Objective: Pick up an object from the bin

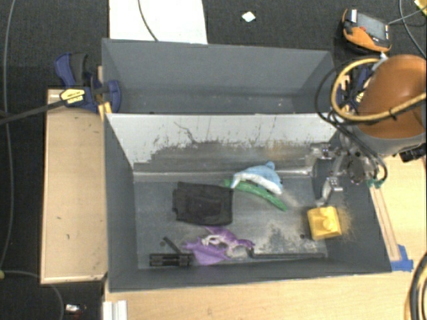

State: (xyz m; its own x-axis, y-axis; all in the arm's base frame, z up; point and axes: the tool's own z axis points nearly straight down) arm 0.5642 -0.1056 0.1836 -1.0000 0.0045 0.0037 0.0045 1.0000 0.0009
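By the bin's right wall, claw just beside squarish yellow block, slightly skewed, claw's opening unclear

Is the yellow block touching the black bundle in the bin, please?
No, the yellow block lies at the right end of the bin, well apart from the black bundle left of centre.

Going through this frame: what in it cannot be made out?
- Camera view, pincer: whether it touches the floor or hangs above it; the top-down angle hides its height.
- Camera view, black thing at mid-floor: too dark to tell its kind.
- Camera view, green piece: its upper end lies under the light blue thing.
- Camera view, bin: part of its right wall is behind the arm's orange cover.
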